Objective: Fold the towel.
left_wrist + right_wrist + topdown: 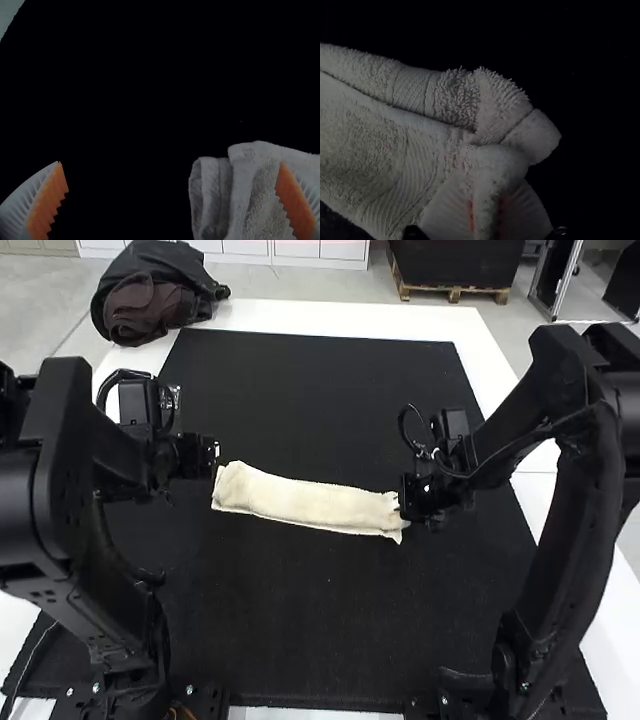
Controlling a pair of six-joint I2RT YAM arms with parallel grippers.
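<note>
The cream towel (310, 505) lies on the black mat as a long narrow strip, folded in layers. At its left end is my left gripper (214, 455); at its right end is my right gripper (408, 502). In the left wrist view, my left gripper (171, 164) stands open with its fingers wide apart, one of them over or beside the layered end of the towel (260, 200). In the right wrist view, my right gripper (487, 200) is shut on a pinched edge near the towel's end, and the towel (375, 145) shows stacked layers there.
The black mat (320, 640) covers most of the white table (310, 316). A dark bag or bundled garment (150, 295) rests at the table's far left corner. Both arms stand at the mat's near side, left and right of the towel.
</note>
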